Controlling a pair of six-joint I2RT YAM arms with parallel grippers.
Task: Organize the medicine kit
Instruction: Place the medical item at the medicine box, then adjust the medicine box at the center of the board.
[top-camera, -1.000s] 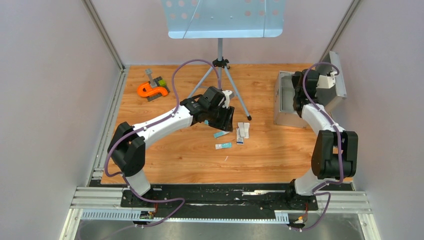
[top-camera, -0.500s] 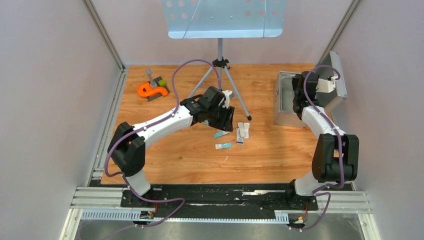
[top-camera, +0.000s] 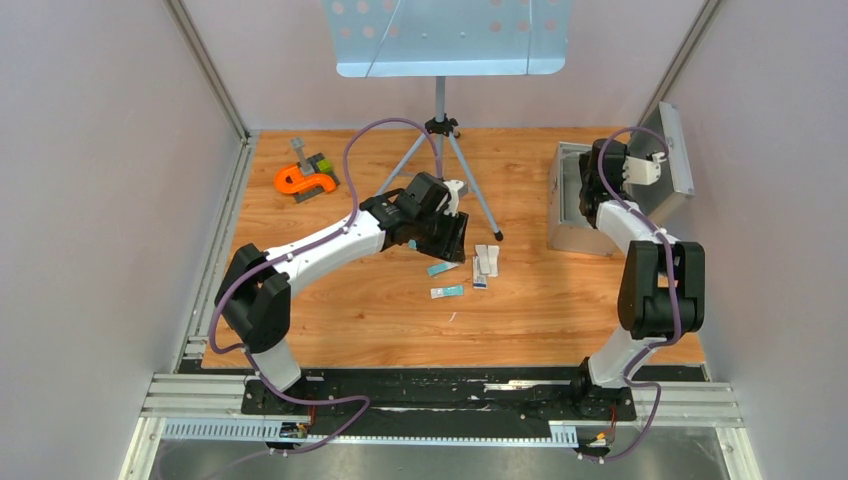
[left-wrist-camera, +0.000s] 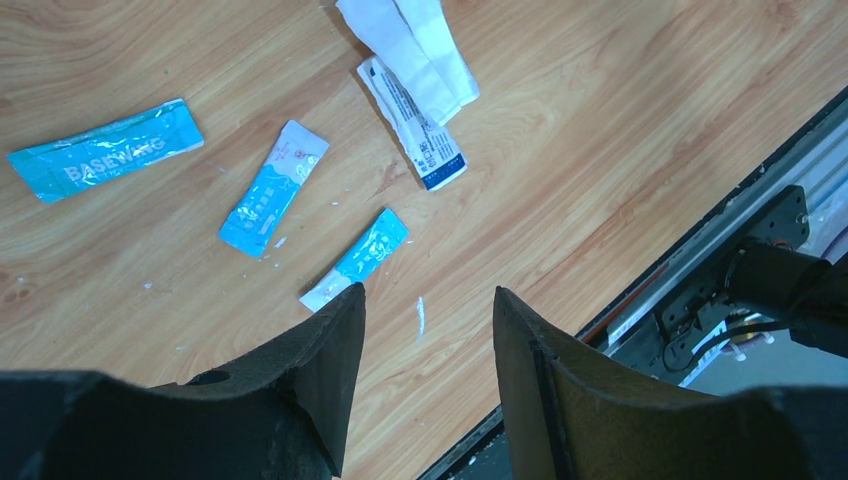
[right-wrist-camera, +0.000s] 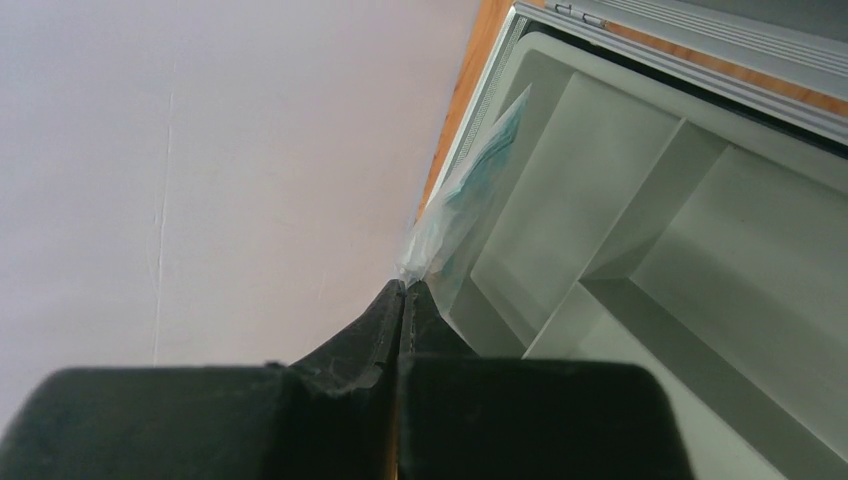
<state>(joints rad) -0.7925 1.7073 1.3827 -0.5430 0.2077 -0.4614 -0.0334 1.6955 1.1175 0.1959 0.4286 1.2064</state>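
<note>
The grey medicine kit stands open at the right, its lid upright. In the right wrist view its white compartments are bare. My right gripper is shut on a clear teal sachet and holds it over the kit's edge; in the top view that gripper hangs over the kit. My left gripper is open and empty above the wood. Below it lie a large blue sachet, two small blue sachets and white packets. In the top view the left gripper is beside the sachets.
A music stand's tripod stands behind the left gripper. An orange clamp with a grey block lies at the back left. The black base rail runs along the table's near edge. Walls close in both sides.
My right wrist has come down a little over the kit with the sachet. The left arm and the sachets on the table have not moved.
</note>
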